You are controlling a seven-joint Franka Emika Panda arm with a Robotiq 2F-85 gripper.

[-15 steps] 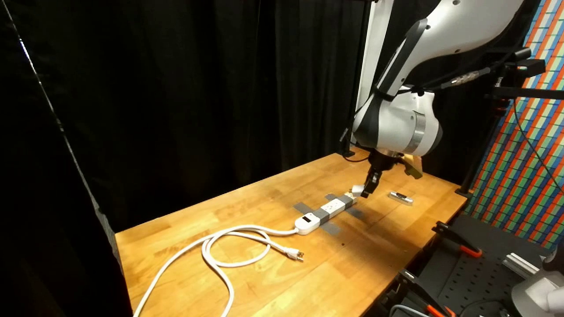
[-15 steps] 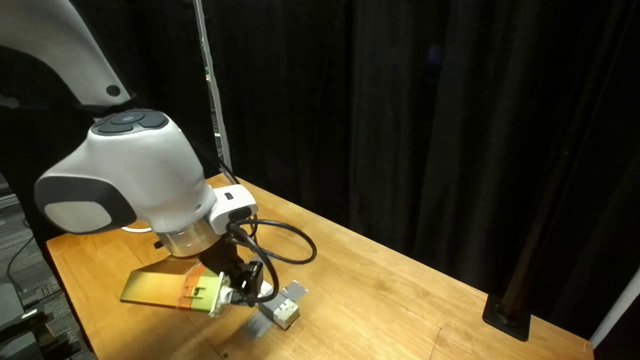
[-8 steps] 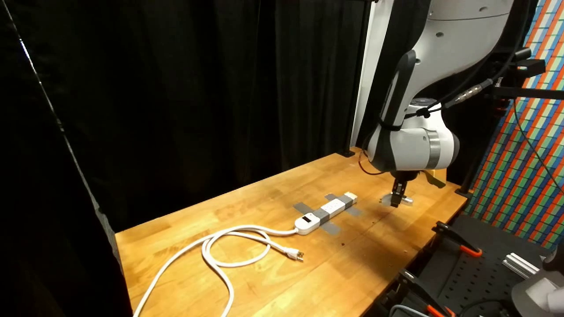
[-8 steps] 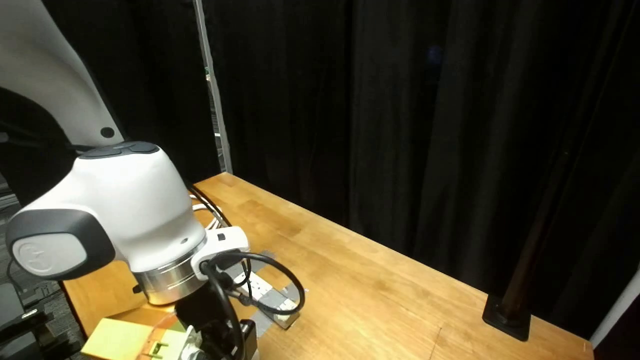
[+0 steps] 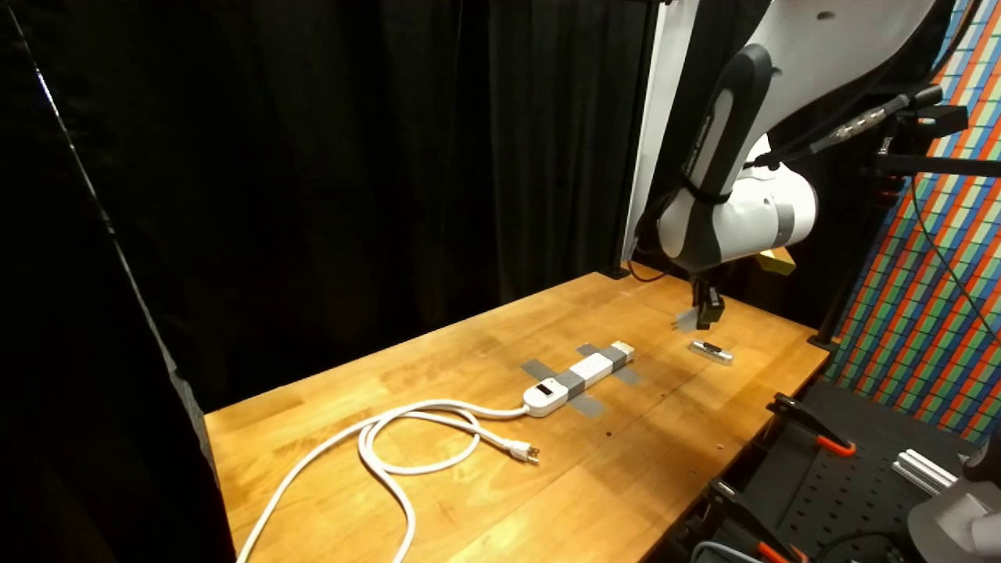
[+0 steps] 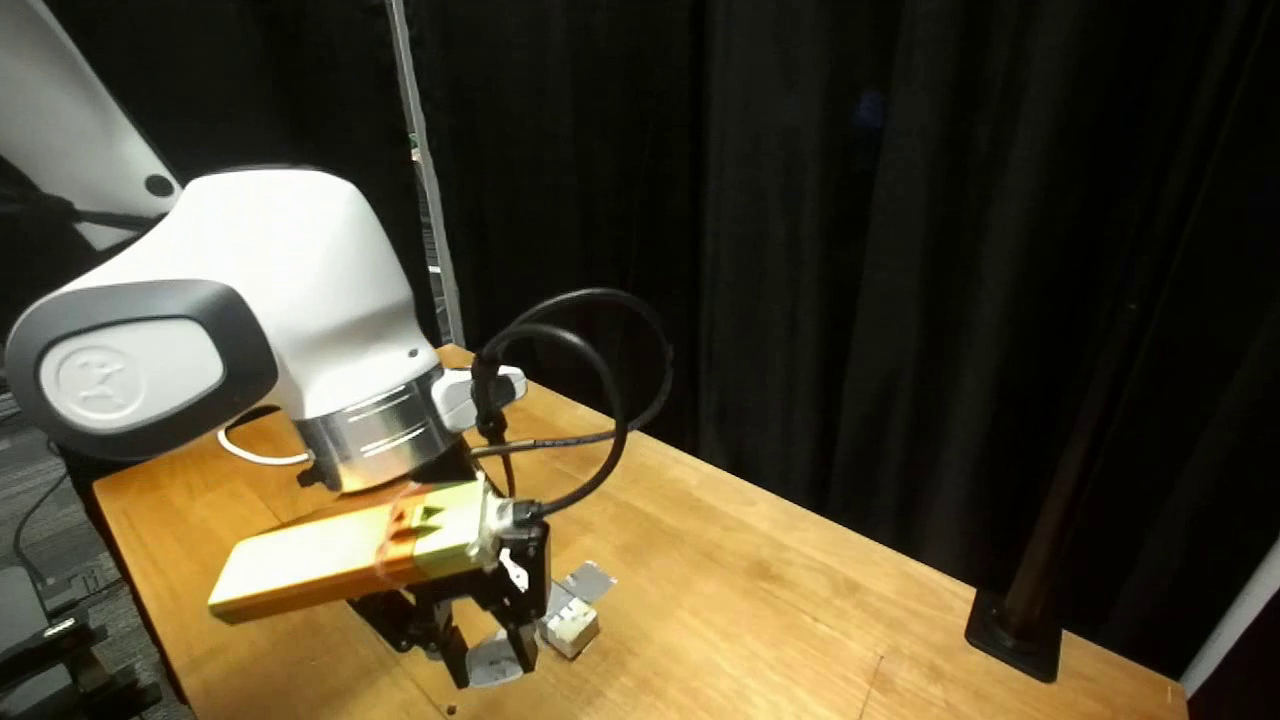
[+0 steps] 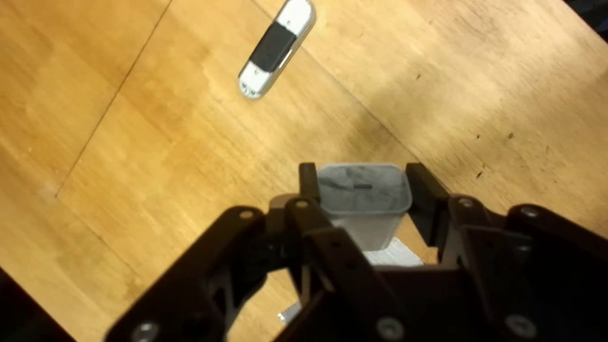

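I pinch a pale adapter block (image 7: pixel 365 203) in my pincer (image 6: pixel 493 662), above the table (image 5: pixel 579 485). Below my grip lies a small white-and-black bar (image 7: pixel 274 47); farther from it, a taped-down power strip (image 5: pixel 592 366), then the strip's white cord (image 5: pixel 418 471).

Warm, bright tabletop (image 5: pixel 469 360) against near-black drapes (image 5: pixel 328 195)

In both exterior views the tabletop glows while the folds of the drapes nearly vanish. The white arm (image 6: pixel 290 260) is brightest along its upper shell, suggesting light from above; its metal collar (image 6: pixel 378 432) glints, and the yellow casing (image 6: pixel 310 560) is partly washed out. A glare patch (image 5: pixel 504 539) whitens the tabletop low in an exterior view, with a soft-edged shadow (image 5: pixel 665 446) beyond it. In the wrist view the dark gripper (image 7: pixel 363 185) is underexposed and blurred where closest, the adapter (image 7: pixel 365 194) looks shaded grey, and the tabletop grain is slightly soft
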